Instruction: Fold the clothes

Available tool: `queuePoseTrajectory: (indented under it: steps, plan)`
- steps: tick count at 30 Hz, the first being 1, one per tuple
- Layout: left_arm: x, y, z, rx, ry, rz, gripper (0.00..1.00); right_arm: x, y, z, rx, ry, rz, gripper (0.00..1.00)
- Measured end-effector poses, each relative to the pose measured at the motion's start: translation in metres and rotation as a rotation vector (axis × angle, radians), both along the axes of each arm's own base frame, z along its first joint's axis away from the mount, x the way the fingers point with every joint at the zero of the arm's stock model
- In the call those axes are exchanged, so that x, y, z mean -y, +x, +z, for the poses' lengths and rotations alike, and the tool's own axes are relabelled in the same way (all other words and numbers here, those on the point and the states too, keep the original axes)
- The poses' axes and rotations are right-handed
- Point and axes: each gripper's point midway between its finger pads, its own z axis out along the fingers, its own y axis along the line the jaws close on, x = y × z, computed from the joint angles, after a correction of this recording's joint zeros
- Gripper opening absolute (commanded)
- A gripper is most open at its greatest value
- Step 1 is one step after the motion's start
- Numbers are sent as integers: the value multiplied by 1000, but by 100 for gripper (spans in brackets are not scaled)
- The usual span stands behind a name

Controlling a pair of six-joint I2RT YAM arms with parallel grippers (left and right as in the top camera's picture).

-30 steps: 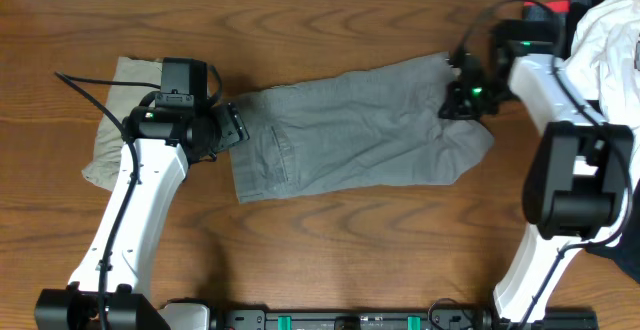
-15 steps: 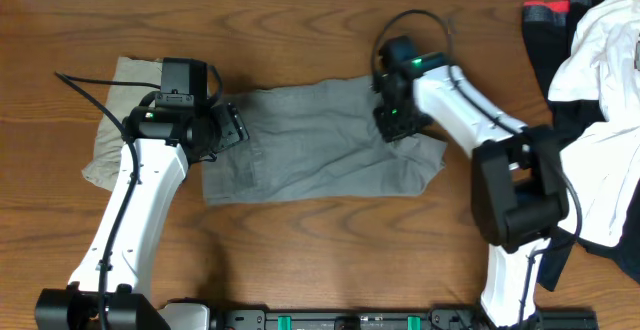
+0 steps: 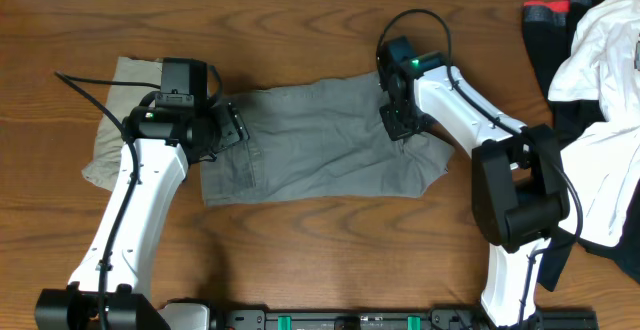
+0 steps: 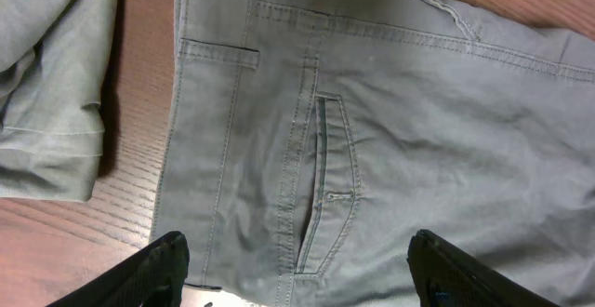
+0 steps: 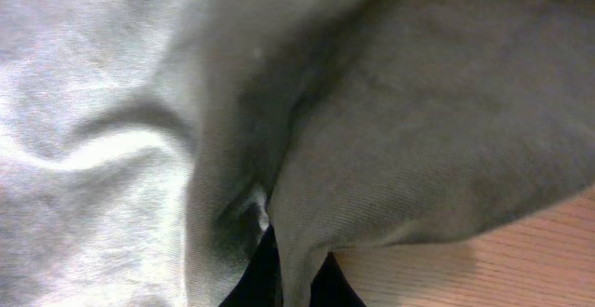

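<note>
Rumpled medium grey twill shorts (image 3: 300, 160) lie on wooden table (image 3: 320, 260). My right gripper (image 3: 402, 125) pinches their fold, tips buried; my left gripper (image 3: 232, 125) hangs spread over stitched waistband (image 4: 214, 140). Folded khaki-beige pair (image 3: 108, 130) half hidden under my left arm (image 3: 140, 200).

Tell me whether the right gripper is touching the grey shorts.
Touching. The right wrist view shows the right gripper with its jaws shut, pinching a fold of the grey shorts; the fabric runs right down between them.
</note>
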Motion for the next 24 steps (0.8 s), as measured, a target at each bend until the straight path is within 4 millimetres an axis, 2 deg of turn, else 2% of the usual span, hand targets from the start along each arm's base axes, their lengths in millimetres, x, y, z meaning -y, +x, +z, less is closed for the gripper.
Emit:
queuePoseTrajectory:
  steps: [6, 11, 16, 21, 24]
  plan:
    - [0, 0, 0, 0, 0, 0, 78, 24, 7, -1, -11, 44, -78, 1]
    - [0, -2, -1, -11, 1, 0, 78, 65, 16, -1, -25, 117, -207, 1]
    - [-1, -7, -6, -31, 2, 0, 78, 94, 21, 7, -4, 140, -278, 1]
    - [-1, -17, -18, -70, 5, 0, 78, 91, 25, 33, 59, 157, -262, 1]
    - [-1, -19, -21, -79, 6, 0, 78, 78, 26, 57, 111, 181, -231, 1]
